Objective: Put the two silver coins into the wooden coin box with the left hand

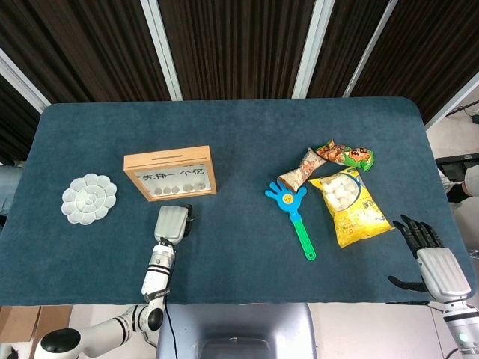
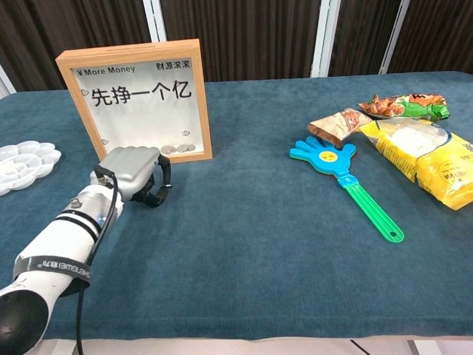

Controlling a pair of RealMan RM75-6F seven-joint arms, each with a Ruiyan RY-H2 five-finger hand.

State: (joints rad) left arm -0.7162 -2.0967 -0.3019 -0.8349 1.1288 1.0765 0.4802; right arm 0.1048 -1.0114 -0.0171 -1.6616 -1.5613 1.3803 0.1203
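The wooden coin box (image 1: 170,173) (image 2: 138,100) stands upright left of centre, its glass front printed with characters and several coins lying at its bottom. My left hand (image 1: 171,223) (image 2: 131,172) rests knuckles-up on the cloth just in front of the box, its fingers curled down and the thumb meeting them at the table. No silver coin shows on the cloth; whatever is under or in the hand is hidden. My right hand (image 1: 431,260) lies at the table's near right edge with its fingers spread, holding nothing.
A white flower-shaped palette (image 1: 89,198) (image 2: 22,163) sits to the left of the box. A blue hand-shaped clapper (image 1: 293,212) (image 2: 344,181), a yellow snack bag (image 1: 349,205) (image 2: 426,157) and two smaller snack packets (image 1: 346,155) (image 1: 298,173) lie to the right.
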